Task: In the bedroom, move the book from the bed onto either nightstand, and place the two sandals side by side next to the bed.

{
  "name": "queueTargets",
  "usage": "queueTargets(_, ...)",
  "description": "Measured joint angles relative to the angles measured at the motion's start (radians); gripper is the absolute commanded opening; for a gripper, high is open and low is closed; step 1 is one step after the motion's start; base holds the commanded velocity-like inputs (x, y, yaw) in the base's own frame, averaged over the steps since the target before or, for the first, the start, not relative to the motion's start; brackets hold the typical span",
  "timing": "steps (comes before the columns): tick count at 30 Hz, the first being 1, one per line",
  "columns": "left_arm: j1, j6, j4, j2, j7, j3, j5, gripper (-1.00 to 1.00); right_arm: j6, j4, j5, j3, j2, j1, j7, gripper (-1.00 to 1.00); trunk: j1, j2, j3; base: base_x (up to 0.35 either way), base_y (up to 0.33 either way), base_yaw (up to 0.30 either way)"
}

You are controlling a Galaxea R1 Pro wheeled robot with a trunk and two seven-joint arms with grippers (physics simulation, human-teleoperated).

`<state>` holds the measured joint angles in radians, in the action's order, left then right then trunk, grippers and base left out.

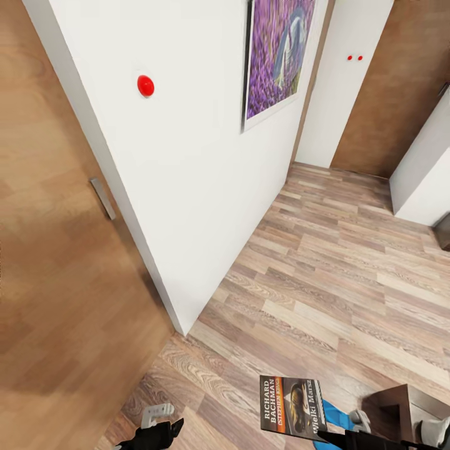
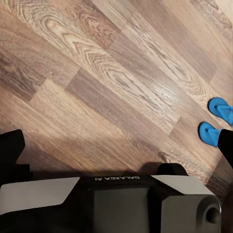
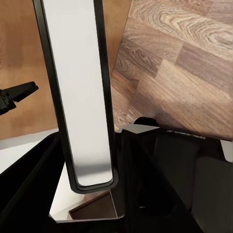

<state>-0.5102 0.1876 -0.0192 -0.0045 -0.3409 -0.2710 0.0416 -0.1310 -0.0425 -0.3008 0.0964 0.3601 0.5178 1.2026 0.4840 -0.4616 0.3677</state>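
Note:
The book (image 1: 292,406), dark-covered with an orange band and white "Richard Bachman" lettering, stands upright at the bottom of the head view. My right gripper (image 1: 342,439) is shut on its lower edge. In the right wrist view the book (image 3: 80,97) shows edge-on, rising from between the dark fingers (image 3: 29,184). Part of a blue sandal (image 1: 338,415) peeks out on the floor behind the book. Both sandals (image 2: 221,108) (image 2: 209,133) lie close together on the planks in the left wrist view. My left gripper (image 1: 164,431) hangs low at the bottom left, open and holding nothing. The bed is out of view.
A white wall (image 1: 187,175) with a red knob (image 1: 145,85) and a purple picture (image 1: 278,53) juts out ahead. A wooden door (image 1: 56,250) stands at left. Plank floor (image 1: 337,262) runs ahead on the right. A dark brown wooden furniture corner (image 1: 400,403) is at bottom right.

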Motion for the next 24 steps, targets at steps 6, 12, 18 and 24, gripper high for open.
queueTargets(6,0.000,0.000,0.000,0.000,0.000,0.000,0.000,1.00,0.000,0.000,0.000,0.000,0.000,0.000,0.000,-1.00,0.000,0.000,-0.010,0.000,0.000,0.000)
queueTargets(12,0.000,0.000,0.000,0.001,0.000,0.000,0.000,1.00,0.000,0.000,0.000,0.000,0.000,0.000,0.000,-1.00,0.000,0.000,-0.019,0.000,0.000,0.000)
queueTargets(18,0.000,0.000,0.000,0.000,0.000,0.000,0.000,1.00,0.000,0.000,0.000,0.000,0.000,0.000,0.000,-1.00,0.000,0.000,-0.029,0.000,0.000,0.000)
queueTargets(24,0.000,0.000,0.000,0.000,0.000,0.000,0.000,1.00,0.000,0.000,0.000,0.000,0.000,0.000,0.000,-1.00,0.000,0.000,-0.039,0.000,0.000,0.000)
